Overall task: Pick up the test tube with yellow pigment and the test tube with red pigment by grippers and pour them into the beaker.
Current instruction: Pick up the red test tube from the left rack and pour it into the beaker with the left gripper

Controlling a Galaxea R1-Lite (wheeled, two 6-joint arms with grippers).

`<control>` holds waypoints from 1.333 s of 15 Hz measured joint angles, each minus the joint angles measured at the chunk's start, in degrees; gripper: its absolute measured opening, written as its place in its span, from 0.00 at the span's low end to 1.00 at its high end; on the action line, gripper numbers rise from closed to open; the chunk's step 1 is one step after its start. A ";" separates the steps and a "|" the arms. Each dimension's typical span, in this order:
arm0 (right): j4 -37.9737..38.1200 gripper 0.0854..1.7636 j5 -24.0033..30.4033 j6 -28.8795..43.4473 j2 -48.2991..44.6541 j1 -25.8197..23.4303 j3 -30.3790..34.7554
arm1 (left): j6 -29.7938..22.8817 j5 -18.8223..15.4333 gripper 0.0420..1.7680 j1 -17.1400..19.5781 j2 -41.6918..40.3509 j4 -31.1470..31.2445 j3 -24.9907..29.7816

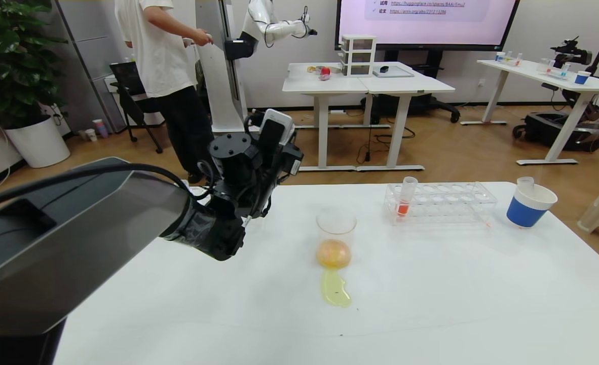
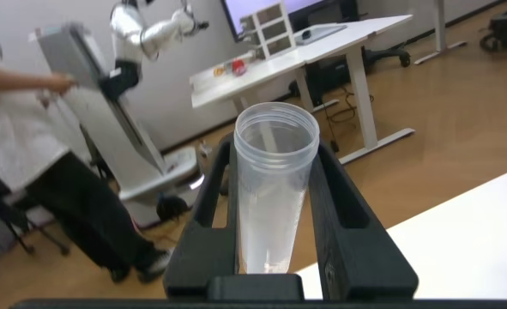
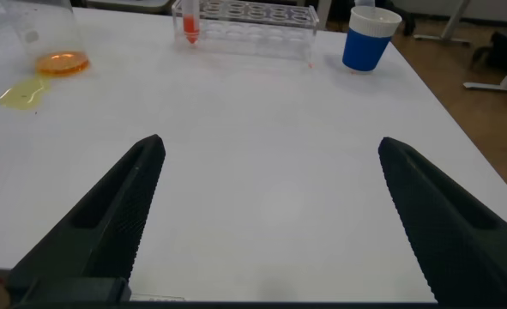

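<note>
Left gripper [image 2: 274,215] is clamped on an emptied clear test tube [image 2: 274,184], its two black fingers [image 2: 206,219] pressed against the tube's sides; the tube's open mouth faces up and only a faint film shows inside. In the head view this gripper [image 1: 259,147] sits raised above the table's far edge at about ten o'clock from the beaker [image 1: 335,238].

Right gripper [image 3: 266,215] hovers low over bare white table [image 3: 262,129] with its fingers spread wide and nothing between them; it lies outside the head view.

That beaker stands near the middle of the table and holds a shallow pool of orange-yellow liquid at its bottom. A yellow puddle [image 1: 335,289] is spilled on the tabletop just at the beaker's six o'clock, touching its base.

At roughly two o'clock from the beaker is a clear tube rack [image 1: 441,203]. The test tube with red pigment [image 1: 406,197] stands upright in the rack's left end, red liquid filling its lower part; the rack's other holes look empty.

Farther right, at three o'clock from the rack, a blue-and-white paper cup [image 1: 530,205] holds a clear tube [image 1: 525,182] leaning at its rim, contents unclear.
</note>
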 joint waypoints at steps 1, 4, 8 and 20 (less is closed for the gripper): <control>0.00 0.98 0.00 0.00 0.00 0.00 0.00 | -5.13 3.17 0.27 -0.52 -1.23 3.12 0.32; 0.00 0.98 -0.02 0.00 0.00 0.00 0.00 | -20.54 9.52 0.27 -0.91 -5.27 14.49 0.63; 0.00 0.98 0.00 -0.02 0.00 0.00 0.00 | -26.06 10.59 0.27 0.77 -10.34 19.82 2.95; 0.00 0.98 0.00 0.00 0.00 0.00 0.00 | -25.62 -8.59 0.27 33.91 -20.72 13.64 17.74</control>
